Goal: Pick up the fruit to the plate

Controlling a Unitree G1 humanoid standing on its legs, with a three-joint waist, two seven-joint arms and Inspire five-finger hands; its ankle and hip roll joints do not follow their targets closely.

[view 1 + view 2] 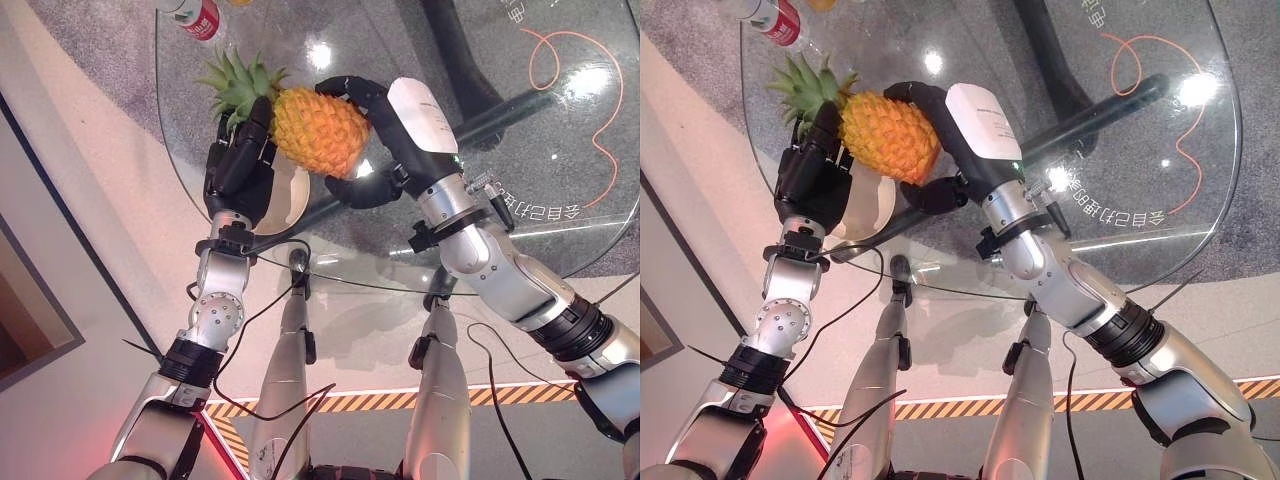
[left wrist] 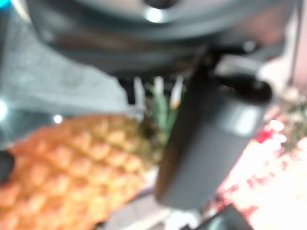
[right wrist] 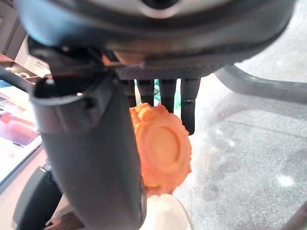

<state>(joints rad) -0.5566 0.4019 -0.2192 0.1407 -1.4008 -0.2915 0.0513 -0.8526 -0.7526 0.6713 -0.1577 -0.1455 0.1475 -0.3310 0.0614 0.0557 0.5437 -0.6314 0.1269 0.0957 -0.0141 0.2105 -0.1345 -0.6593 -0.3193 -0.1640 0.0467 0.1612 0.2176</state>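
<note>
Right hand (image 1: 405, 120) fingers and thumb curled round pineapple (image 1: 318, 130), clamped on base end. Left hand (image 1: 240, 165) fingers straight, pressed against crown end. Pineapple held lying sideways just above cream plate (image 1: 290, 200) on glass table (image 1: 560, 215). Red-labelled bottle (image 1: 198, 17) near far edge.

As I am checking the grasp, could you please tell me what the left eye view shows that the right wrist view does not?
The left eye view shows the pineapple's green crown, the left robot hand against its crown end, and a red-labelled bottle on the glass table. The right wrist view shows the pineapple's round base. Both show the right robot hand curled round the pineapple above the plate.
</note>
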